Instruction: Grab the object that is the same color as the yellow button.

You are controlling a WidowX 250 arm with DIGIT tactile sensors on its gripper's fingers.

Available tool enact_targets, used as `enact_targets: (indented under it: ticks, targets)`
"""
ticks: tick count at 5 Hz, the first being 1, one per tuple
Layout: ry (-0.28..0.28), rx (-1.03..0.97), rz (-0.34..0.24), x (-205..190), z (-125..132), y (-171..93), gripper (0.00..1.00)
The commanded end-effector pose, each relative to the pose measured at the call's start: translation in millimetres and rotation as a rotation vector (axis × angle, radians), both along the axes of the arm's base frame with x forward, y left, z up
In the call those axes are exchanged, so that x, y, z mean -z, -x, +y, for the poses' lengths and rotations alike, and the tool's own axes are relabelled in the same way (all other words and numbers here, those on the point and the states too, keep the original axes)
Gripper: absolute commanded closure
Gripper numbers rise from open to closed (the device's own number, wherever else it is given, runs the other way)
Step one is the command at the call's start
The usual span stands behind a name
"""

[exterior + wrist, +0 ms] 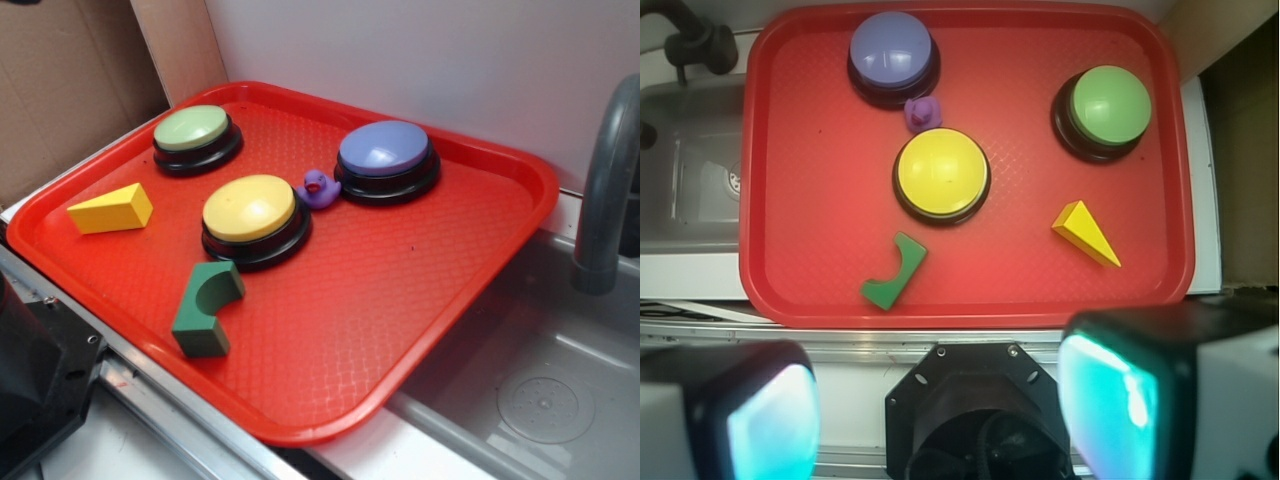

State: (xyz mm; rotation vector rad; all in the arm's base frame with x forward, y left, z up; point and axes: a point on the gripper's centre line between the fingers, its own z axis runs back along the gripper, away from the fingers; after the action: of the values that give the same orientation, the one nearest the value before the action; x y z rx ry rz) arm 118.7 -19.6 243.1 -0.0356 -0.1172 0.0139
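Exterior view gives you the yellow wedge [110, 209] lying flat near the left edge of the red tray [400, 330], apart from everything else: a small solid block with flat faces, tapering to a point. It matches the domed top of the yellow button [250, 210] at the tray's middle. From the wrist view, your gripper [940, 410] stands wide open, holding nothing, off the tray.
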Motion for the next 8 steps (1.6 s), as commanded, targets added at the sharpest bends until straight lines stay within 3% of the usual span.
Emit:
enact_targets:
  ticks: [1,3,4,5,7,8]
  targets:
    - [0.000,0.000,0.000,0.0,0.0,0.0,0.00]
    - [-0.003,0.109,-0.083,34.0,25.7,-11.4,0.00]
    - [-0.029,0.151,-0.091,58.0,45.7,-16.1,0.00]
    - [-0.085,0.220,-0.114,86.7,68.7,-24.6,0.00]
    - [-0.157,0.309,-0.104,147.4,111.0,-38.1,0.00]
    - [-0.116,0.304,-0.099,175.0,121.5,-41.1,0.00]
